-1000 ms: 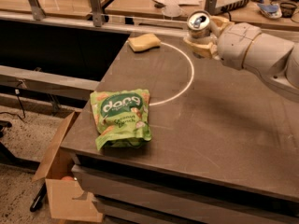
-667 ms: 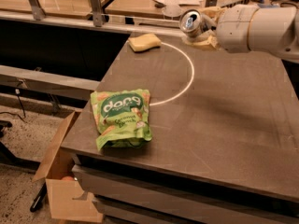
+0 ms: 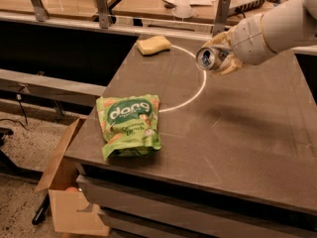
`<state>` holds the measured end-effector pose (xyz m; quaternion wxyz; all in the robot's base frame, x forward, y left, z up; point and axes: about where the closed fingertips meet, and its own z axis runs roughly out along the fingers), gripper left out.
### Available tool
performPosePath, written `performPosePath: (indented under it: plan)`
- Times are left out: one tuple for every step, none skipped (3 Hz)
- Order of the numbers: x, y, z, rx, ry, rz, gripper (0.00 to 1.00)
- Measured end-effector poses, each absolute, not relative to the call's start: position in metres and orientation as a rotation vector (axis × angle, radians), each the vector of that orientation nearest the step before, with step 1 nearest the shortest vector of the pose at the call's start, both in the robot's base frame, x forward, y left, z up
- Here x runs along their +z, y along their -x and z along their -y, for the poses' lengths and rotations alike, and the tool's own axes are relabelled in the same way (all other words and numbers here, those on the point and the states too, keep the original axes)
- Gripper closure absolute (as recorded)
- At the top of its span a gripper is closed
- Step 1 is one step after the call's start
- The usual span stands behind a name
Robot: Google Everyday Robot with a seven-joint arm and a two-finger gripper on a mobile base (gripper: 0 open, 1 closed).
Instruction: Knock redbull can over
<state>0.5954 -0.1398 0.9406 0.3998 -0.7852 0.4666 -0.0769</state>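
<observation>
The redbull can (image 3: 207,58) is off the table, tipped on its side with its shiny silver top facing the camera. My gripper (image 3: 221,58) comes in from the upper right on a white arm and is shut around the can's body, with beige fingers (image 3: 231,66) showing above and below it. The can hangs above the far middle of the dark table (image 3: 237,133), over the white painted circle line (image 3: 200,88). Most of the can's body is hidden by the gripper.
A green snack bag (image 3: 130,125) lies near the table's front left edge. A yellow sponge (image 3: 153,44) sits at the far left corner. A cardboard box (image 3: 64,202) stands on the floor at left. Metal rail posts (image 3: 221,11) run behind the table.
The gripper with the can has come down and toward the camera. The can has tipped from nearly upright to lying sideways, top toward the camera.
</observation>
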Motion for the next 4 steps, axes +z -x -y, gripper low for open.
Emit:
performPosePath:
  plan:
    - [0.911,-0.578,0.148,-0.181,2.278,-1.199,1.0]
    - [0.892,-0.566,0.147,-0.133,2.468,-1.196,0.97]
    - [0.878,-0.56,0.142,-0.086,2.562,-1.186,0.74]
    - [0.865,-0.555,0.133,-0.059,2.638,-1.156,0.51]
